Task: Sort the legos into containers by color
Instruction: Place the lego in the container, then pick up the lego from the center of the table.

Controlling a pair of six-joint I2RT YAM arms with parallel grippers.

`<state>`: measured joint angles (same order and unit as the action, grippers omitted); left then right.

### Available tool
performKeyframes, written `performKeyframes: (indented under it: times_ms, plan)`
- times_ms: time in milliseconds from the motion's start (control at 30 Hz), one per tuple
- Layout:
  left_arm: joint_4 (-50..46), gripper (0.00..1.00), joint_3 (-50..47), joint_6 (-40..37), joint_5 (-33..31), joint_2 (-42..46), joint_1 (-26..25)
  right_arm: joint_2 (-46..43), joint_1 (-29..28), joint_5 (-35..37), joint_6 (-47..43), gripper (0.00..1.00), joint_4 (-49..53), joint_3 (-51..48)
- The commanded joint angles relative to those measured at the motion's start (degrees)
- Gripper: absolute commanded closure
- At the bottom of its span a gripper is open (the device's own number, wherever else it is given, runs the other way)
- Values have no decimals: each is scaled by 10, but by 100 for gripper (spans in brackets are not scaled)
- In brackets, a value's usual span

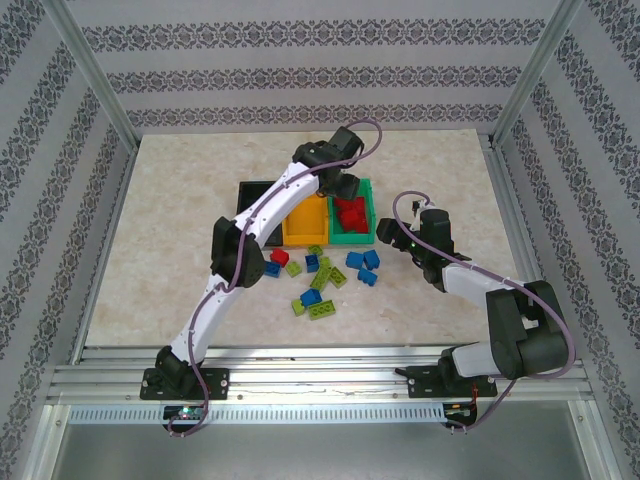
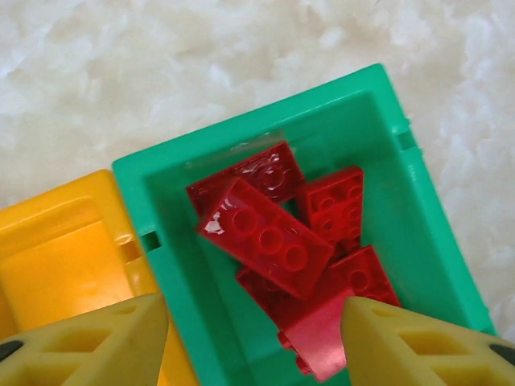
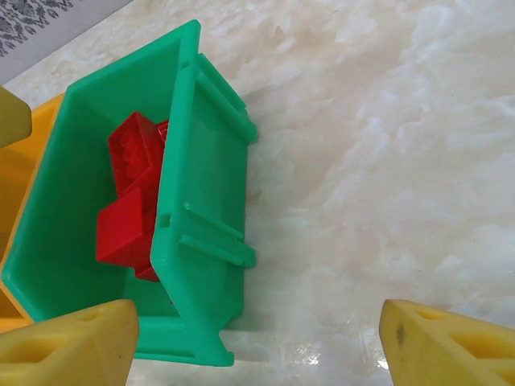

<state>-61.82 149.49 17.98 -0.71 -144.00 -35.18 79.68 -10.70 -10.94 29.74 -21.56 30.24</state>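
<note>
- Red bricks fill the green bin; my left claw hangs wide, empty, above.
- My right claw gapes beside that bin.
- Mid red-sorting, I judge; next, fetch the loose red brick.

- Cream marble-look tabletop fills the middle of the scene, veined in soft beige, glossy where the light catches it.
- Far wall is papered in bands of dark floral pattern alternating with plain pale stripes.
- Left wall and right wall carry the same striped paper, slanting in towards the far side.
- Two silver metal posts, the left post and the right post, rise from the table's far corners.
- Grooved aluminium rails run left to right along the near edge.
- Just nearer, there's a perforated metal strip, then a flat grey panel.
</note>
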Motion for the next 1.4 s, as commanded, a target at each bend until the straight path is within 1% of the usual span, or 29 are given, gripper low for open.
performKeyframes:
  times_ms: [0,67,133,300,400,500,567,700,833,1100,1367]
  plan:
    - [-21,41,-42,-10,-11,59,0,7,1,-15,7,21,-22,-4]
    - [3,41,-106,-10,-13,99,-1,9,1,-18,7,21,-23,-4]
    - [45,41,-193,-6,-15,151,-2,10,1,-18,7,21,-23,-4]
    - [192,41,-458,21,-15,305,-2,13,0,-18,6,21,-23,-2]
    - [258,41,-586,45,-18,377,-1,18,-2,-20,6,21,-25,0]
    - [292,42,-676,66,-21,428,-1,23,-4,-21,7,21,-27,4]
    - [300,42,-716,75,-27,447,-1,27,-7,-21,7,22,-27,6]
    - [293,42,-764,87,-41,457,-1,32,-12,-20,5,21,-27,10]
    - [291,42,-786,105,-54,456,3,31,-13,-17,2,21,-24,10]
    - [302,43,-802,119,-20,440,22,33,-15,-21,3,22,-23,12]
    - [295,44,-818,126,-13,436,36,31,-16,-20,1,21,-22,12]
